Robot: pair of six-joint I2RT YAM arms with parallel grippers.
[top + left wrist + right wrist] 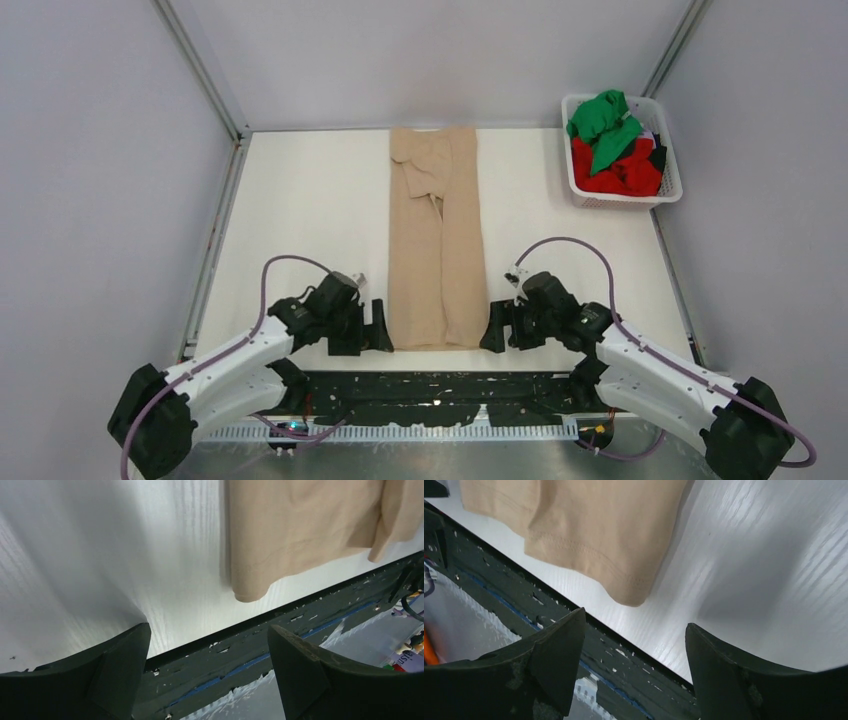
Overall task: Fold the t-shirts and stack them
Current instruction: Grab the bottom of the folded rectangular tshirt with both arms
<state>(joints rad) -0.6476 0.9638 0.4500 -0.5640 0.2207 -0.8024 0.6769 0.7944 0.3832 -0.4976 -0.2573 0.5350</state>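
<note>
Beige cloth fills the middle of a white worktop [300,220]. It is a beige t-shirt [437,240] folded lengthwise into a long narrow strip that runs from the far edge almost to the near edge. One sleeve is turned in over its far end.

Two black-and-white robot arms reach in from the near edge, one on each side of the strip's near hem. The left fingers [378,328] sit just beside the hem's left corner, spread wide and holding nothing. The right fingers [495,325] sit just beside the right corner, also spread wide and empty. Each wrist camera shows a rounded hem corner lying flat on the worktop beyond its own fingers, next to a scuffed black strip [440,385] along the near edge.

At the far right corner, a white lattice basket [625,201] holds a crumpled green t-shirt [603,120] on top of a red t-shirt [620,175].
</note>
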